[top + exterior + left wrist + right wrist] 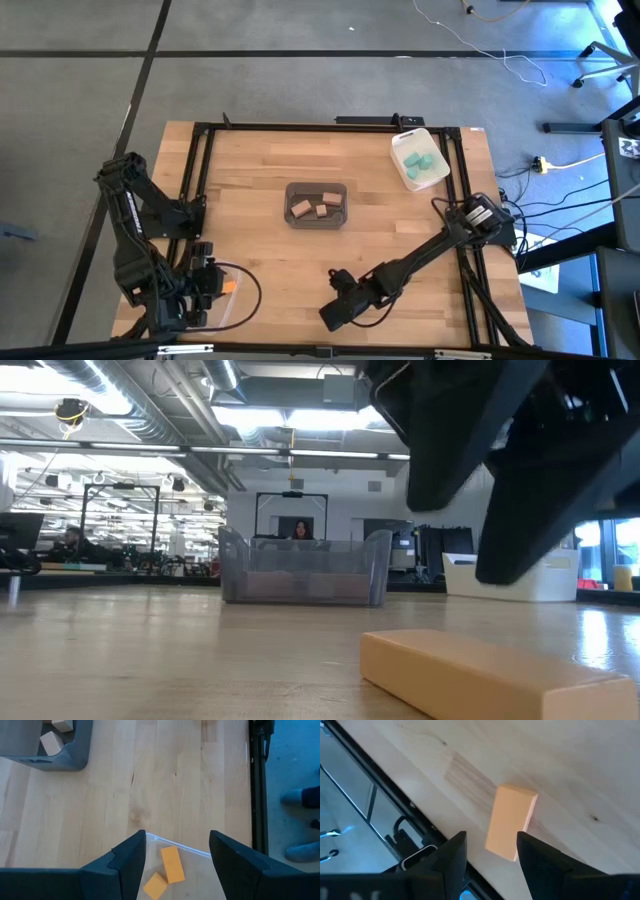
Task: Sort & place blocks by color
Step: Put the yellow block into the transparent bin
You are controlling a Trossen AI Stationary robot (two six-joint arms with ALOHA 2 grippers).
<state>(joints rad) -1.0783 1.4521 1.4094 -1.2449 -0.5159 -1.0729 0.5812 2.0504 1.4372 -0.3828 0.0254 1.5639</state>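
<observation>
An orange block [510,822] lies flat on the bare wood near the table's near edge, and shows large in the low view [490,675]. My right gripper [491,836] is open low over it, slanting down. Its two fingers stand on either side of the block's nearer end, and no touch shows. My left gripper [177,837] hangs open at the near left over a clear bin [192,851] that holds two orange blocks [171,864]. Tan blocks [312,207] lie in the dark grey bin [317,188]. Teal blocks [420,160] lie in the white bin [405,175].
The grey bin stands at the table's middle and the white bin at the far right corner. A black frame [330,125] runs round the table's edges. Bare wood lies between the bins and the near edge. Cables [560,205] lie on the floor at the right.
</observation>
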